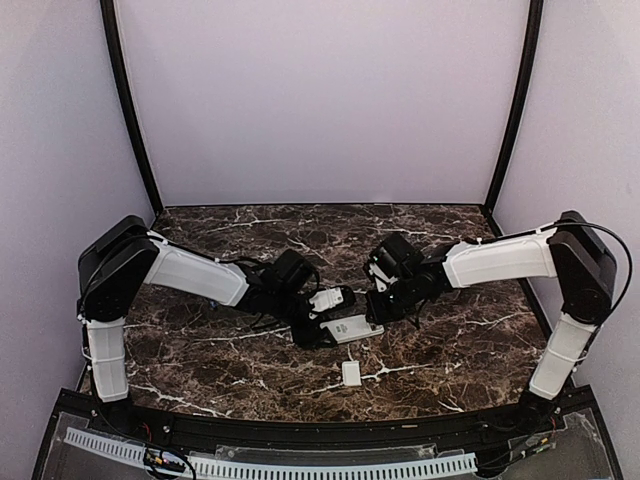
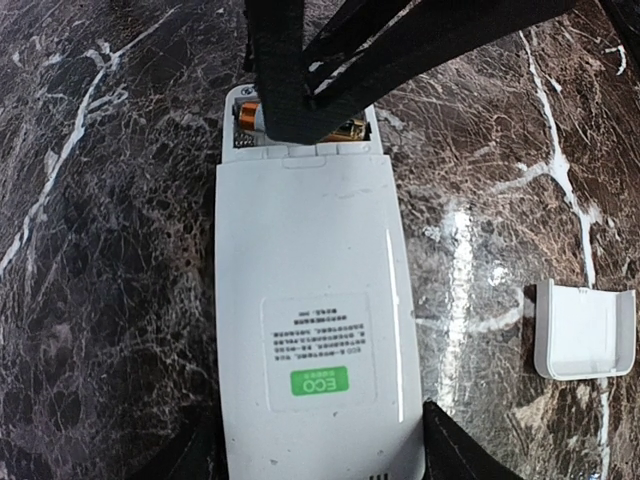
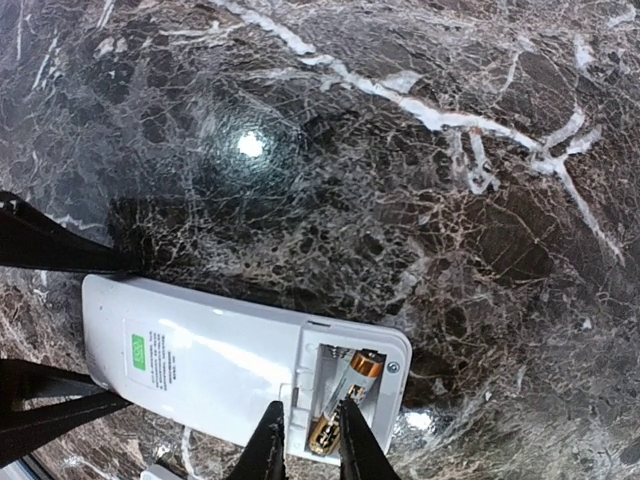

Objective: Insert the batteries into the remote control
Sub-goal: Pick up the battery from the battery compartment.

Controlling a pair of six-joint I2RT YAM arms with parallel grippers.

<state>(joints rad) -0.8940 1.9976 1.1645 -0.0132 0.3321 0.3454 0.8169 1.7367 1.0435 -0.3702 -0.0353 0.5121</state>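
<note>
Item: slim white rectangular plastic remote control (image 1: 350, 327). It lies face down on the dark brown marble-patterned table (image 1: 460, 350), at the centre of the overhead view. A green ECO sticker shows on its back. The battery compartment at one end is uncovered.

Contents: one gold and orange cylindrical battery (image 3: 340, 395) lies inside the compartment, in the lower centre of the right wrist view. No second battery can be made out.

Right gripper (image 3: 310, 432): the fingers stand narrowly apart, their tips either side of the battery's near end. White plastic shows between one tip and the battery.

Left gripper (image 2: 320, 440): the fingers flank the long edges of the remote's sticker end. Whether they clamp it cannot be determined.

Small flat white rectangular cover (image 2: 585, 330): lies alone on the table, at the right of the left wrist view, apart from the remote.
</note>
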